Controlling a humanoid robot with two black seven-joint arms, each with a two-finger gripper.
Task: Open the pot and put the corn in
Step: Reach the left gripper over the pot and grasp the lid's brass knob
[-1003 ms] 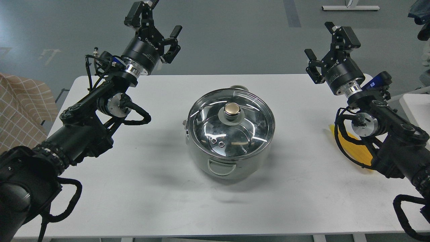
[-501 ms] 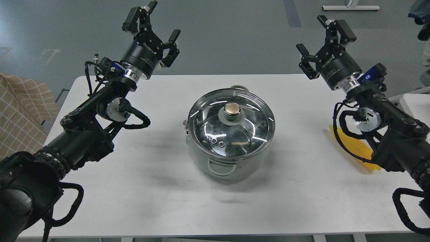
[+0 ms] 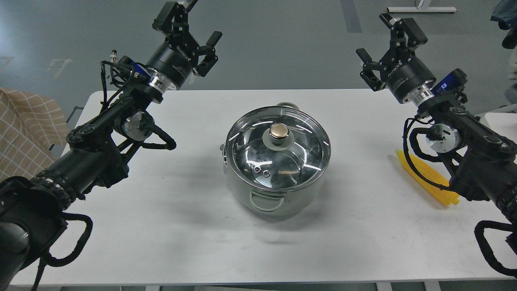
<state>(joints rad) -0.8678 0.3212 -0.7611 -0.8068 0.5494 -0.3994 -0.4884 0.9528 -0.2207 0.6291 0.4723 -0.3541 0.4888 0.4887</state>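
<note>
The pale grey-green pot [image 3: 278, 198] stands in the middle of the white table [image 3: 181, 234], with one loop handle facing me. A round glass lid [image 3: 246, 141] with a gold knob [image 3: 279, 131] sits on it, closed. The yellow corn [image 3: 426, 178] lies on the table at the right, partly hidden behind my right arm. My left gripper [image 3: 190, 22] is open and empty, raised past the table's far left edge. My right gripper [image 3: 381, 38] is open and empty, raised past the far right edge. Both are well apart from the pot.
A checked tan cloth [image 3: 28, 125] lies off the table's left side. A second white surface [image 3: 501, 121] shows at the right edge. The grey floor lies beyond the table's far edge.
My right gripper has moved left and up, and the right arm has shifted so that more of the corn shows. My left gripper has barely shifted. Pot and lid have not moved.
</note>
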